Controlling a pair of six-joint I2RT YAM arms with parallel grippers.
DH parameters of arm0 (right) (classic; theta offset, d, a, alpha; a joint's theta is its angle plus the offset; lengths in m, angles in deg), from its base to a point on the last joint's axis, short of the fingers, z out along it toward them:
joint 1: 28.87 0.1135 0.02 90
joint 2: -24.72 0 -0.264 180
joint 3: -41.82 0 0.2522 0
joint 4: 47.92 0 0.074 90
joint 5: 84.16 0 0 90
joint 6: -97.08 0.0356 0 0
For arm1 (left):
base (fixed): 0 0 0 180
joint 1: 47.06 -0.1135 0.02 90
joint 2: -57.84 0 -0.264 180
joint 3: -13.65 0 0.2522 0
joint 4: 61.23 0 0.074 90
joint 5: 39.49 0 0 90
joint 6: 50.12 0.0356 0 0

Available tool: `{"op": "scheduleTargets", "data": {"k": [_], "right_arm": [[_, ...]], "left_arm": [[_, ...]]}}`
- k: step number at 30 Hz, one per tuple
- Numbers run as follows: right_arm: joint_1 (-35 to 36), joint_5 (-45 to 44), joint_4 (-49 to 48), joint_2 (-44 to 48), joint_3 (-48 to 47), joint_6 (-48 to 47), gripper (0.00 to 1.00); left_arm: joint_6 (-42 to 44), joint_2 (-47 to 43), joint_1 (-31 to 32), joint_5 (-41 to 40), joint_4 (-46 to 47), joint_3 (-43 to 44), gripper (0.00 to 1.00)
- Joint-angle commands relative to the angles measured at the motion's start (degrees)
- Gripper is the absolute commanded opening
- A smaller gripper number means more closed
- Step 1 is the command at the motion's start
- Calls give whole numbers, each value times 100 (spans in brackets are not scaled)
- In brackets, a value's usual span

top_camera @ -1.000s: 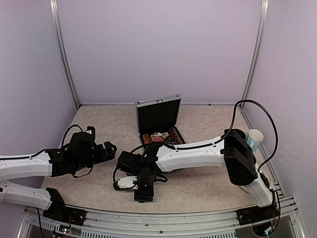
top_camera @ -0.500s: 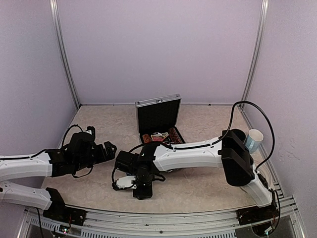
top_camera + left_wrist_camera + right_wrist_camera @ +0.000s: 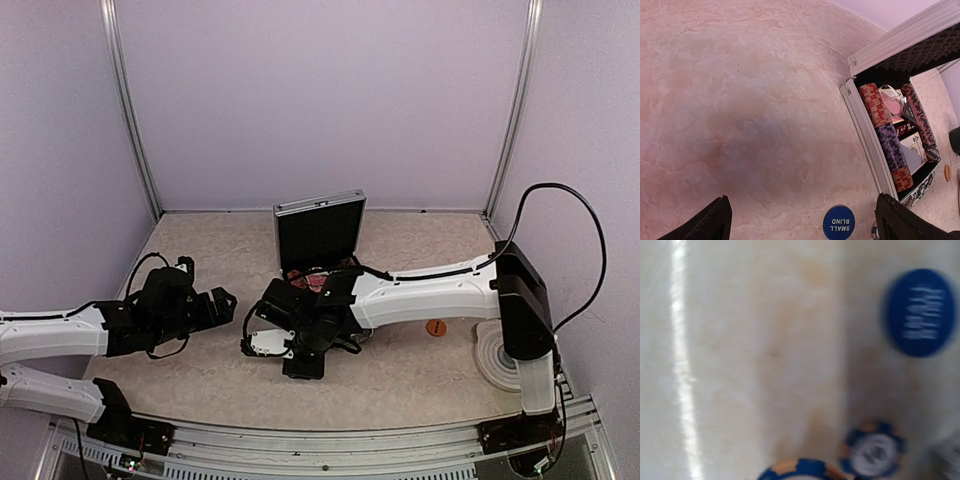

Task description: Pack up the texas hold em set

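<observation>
Seemingly just beyond left gripper (image 3: 807, 227): blue button (image 3: 838, 222).

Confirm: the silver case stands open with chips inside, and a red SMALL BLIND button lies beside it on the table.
The SMALL BLIND button is blue, not red; the left wrist view shows it. The rest holds: open case, chips inside.

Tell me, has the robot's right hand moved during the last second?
Yes. In the top view the right hand has shifted slightly up and to the right, closer to the open silver case.
</observation>
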Motion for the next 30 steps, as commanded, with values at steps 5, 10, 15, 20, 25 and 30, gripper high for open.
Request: {"op": "scheduleTargets", "data": {"k": [5, 10, 15, 20, 25, 30], "right_arm": [[-198, -430, -907, 921, 695, 331, 41], [-273, -521, -1131, 1153, 838, 387, 42], [-310, -268, -879, 908, 803, 367, 63], [-390, -92, -449, 330, 544, 334, 77], [-441, -9, -208, -107, 180, 286, 78], [-497, 127, -132, -347, 12, 279, 78]], "left_arm": [[259, 200, -49, 649, 664, -98, 99], [388, 451, -49, 1409, 1206, -123, 99], [356, 635, -49, 1419, 1220, -96, 99], [390, 618, -50, 1310, 1169, -60, 99], [386, 668, -49, 1314, 1137, -31, 99], [427, 674, -49, 1205, 1115, -48, 99]]}}
